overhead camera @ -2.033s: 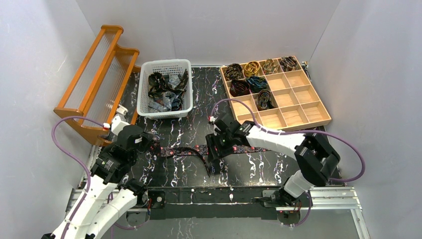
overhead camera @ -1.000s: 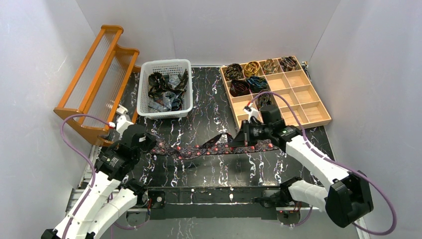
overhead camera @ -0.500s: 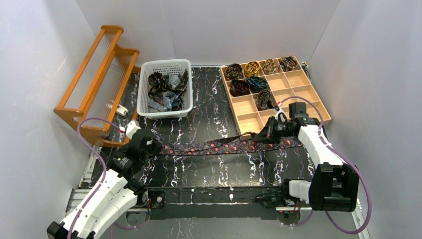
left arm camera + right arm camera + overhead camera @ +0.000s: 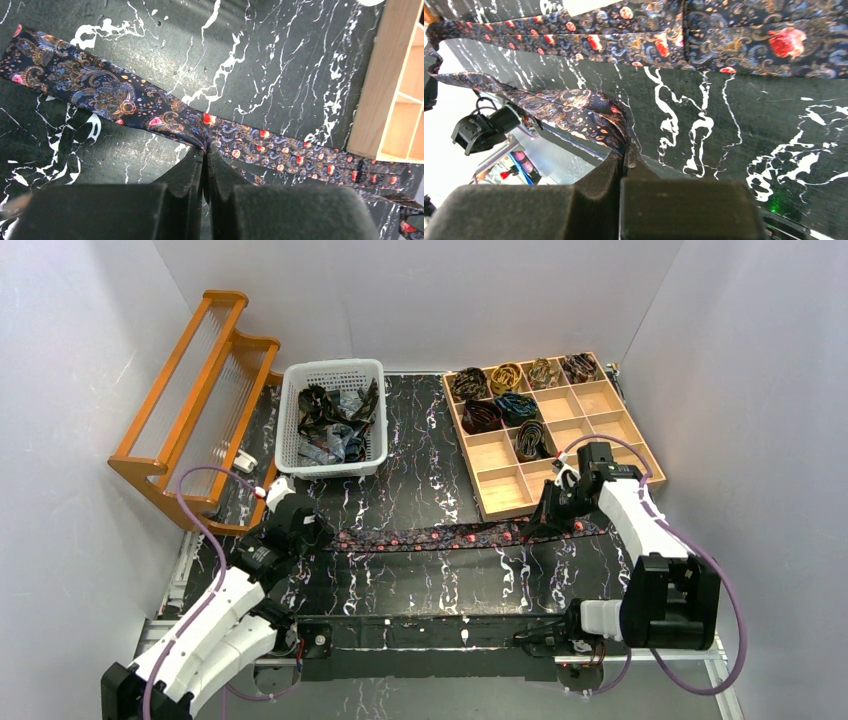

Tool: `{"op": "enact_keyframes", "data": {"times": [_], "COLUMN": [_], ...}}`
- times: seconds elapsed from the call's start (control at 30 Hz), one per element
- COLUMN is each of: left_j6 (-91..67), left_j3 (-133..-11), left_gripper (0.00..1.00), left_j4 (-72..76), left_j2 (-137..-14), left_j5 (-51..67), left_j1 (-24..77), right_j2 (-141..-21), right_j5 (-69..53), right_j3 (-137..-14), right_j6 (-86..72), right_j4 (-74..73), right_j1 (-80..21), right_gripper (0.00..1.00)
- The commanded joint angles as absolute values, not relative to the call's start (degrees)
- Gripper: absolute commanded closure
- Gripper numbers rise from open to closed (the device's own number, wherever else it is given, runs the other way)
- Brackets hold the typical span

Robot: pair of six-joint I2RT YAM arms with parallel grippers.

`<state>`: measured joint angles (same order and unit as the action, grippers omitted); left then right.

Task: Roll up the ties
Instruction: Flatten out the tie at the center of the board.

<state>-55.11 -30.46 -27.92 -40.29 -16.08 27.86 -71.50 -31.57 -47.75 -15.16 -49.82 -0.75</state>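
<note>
The black marbled surface (image 4: pixel 400 585) carries a wooden rack (image 4: pixel 190 410) at upper left, out of the way. Seven coiled ties (image 4: pixel 480 416) fill part of the compartment tray (image 4: pixel 600 430) at upper right. Loose ties (image 4: pixel 330 425) in the white basket (image 4: pixel 330 368) are not yet rolled. The floral tie (image 4: pixel 430 537) lies stretched flat across centre frame, unrolled. The left end effector (image 4: pixel 204 150) and right end effector (image 4: pixel 626 155) are each clamped tight on it.

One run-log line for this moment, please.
tie: stretched out, unrolled | left tool: shut on tie | right tool: shut on tie
</note>
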Motion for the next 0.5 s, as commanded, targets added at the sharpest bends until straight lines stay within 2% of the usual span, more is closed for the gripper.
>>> {"op": "enact_keyframes", "data": {"times": [0.0, 0.17, 0.27, 0.33, 0.37, 0.4, 0.47], "left_j6": [-51.63, -50.96, -50.5, -50.1, -49.87, -49.72, -49.05], "left_j3": [-29.64, -29.08, -28.42, -29.04, -29.49, -29.79, -30.65], "left_gripper": [0.97, 0.92, 0.78, 0.6, 0.55, 0.49, 0.43], "left_j4": [-25.09, -20.07, -17.69, -19.23, -20.41, -21.24, -23.05], "left_j2": [-44.42, -49.99, -53.59, -54.94, -55.02, -54.65, -53.0], "left_j5": [-15.08, -12.19, -9.82, -10.11, -10.82, -11.27, -12.24], "left_j1": [27.51, 27.51, 27.51, 27.51, 27.51, 27.51, 27.51], "right_j2": [-76.63, -82.02, -85.19, -86.6, -87.39, -88.16, -89.3], "right_j5": [-26.94, -21.72, -20.14, -16.39, -14.97, -14.81, -13.57], "right_j3": [-52.24, -53.59, -54.2, -54.34, -55.12, -56.16, -58.76], "right_j6": [-12.55, -13.15, -13.29, -14.73, -15.3, -15.27, -14.93], "right_j4": [-53.11, -52.57, -52.13, -50.81, -50.43, -50.44, -51.55], "right_j1": [-0.44, -0.49, -0.51, -0.53, -0.47, -0.5, -0.45], "right_gripper": [0.99, 0.97, 0.87, 0.81, 0.74, 0.71, 0.67]}}
